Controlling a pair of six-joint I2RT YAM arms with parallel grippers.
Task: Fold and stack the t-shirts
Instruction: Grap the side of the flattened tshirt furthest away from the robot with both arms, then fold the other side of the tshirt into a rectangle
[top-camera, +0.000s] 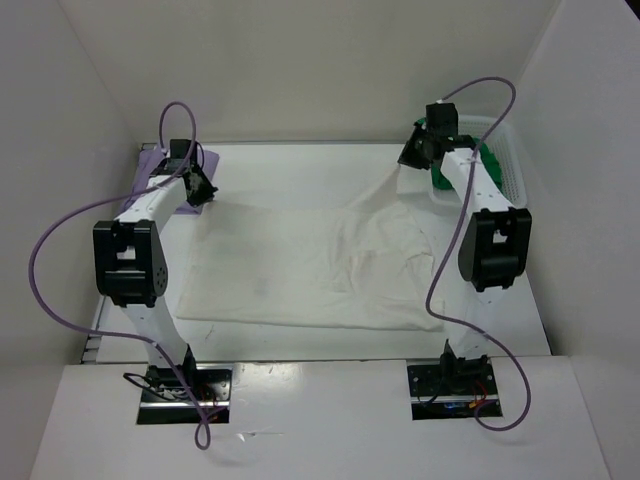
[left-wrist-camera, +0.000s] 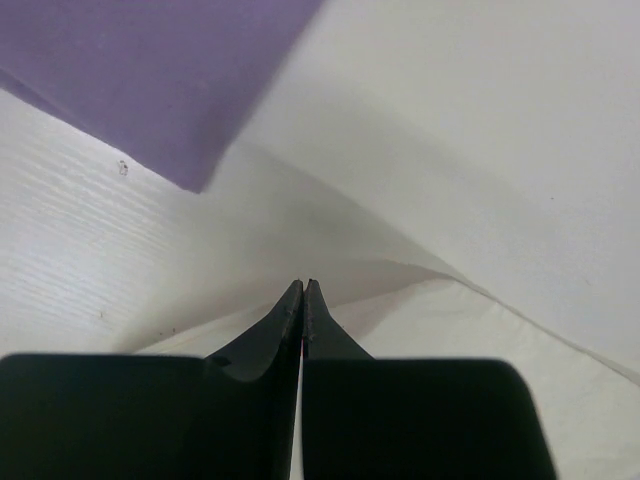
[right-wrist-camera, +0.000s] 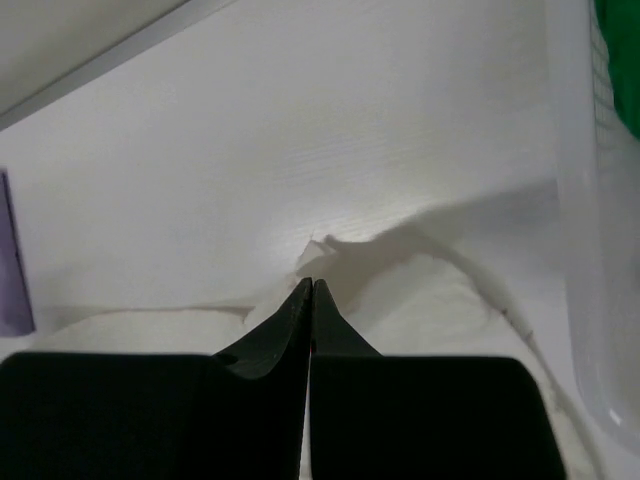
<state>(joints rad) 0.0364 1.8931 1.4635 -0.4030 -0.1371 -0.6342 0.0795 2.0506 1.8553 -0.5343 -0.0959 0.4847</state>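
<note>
The cream white t-shirt (top-camera: 300, 270) lies spread across the middle of the table. My left gripper (top-camera: 203, 192) is at the shirt's back left corner. Its jaws are shut on the cloth edge (left-wrist-camera: 480, 330) at the left gripper's (left-wrist-camera: 303, 285) tips. My right gripper (top-camera: 408, 160) holds the back right corner, pulled up off the table. In the right wrist view the right gripper (right-wrist-camera: 313, 283) is shut, with cream cloth (right-wrist-camera: 430, 310) peaking at its tips. The lavender t-shirt (top-camera: 160, 165) lies flat at the back left, just beyond the left gripper (left-wrist-camera: 150, 80). The green t-shirt (top-camera: 490, 162) sits in the basket.
A white mesh basket (top-camera: 512, 165) stands at the back right, close beside my right gripper, its wall (right-wrist-camera: 580, 250) filling the right edge of the right wrist view. White walls close in the table at the back and on both sides.
</note>
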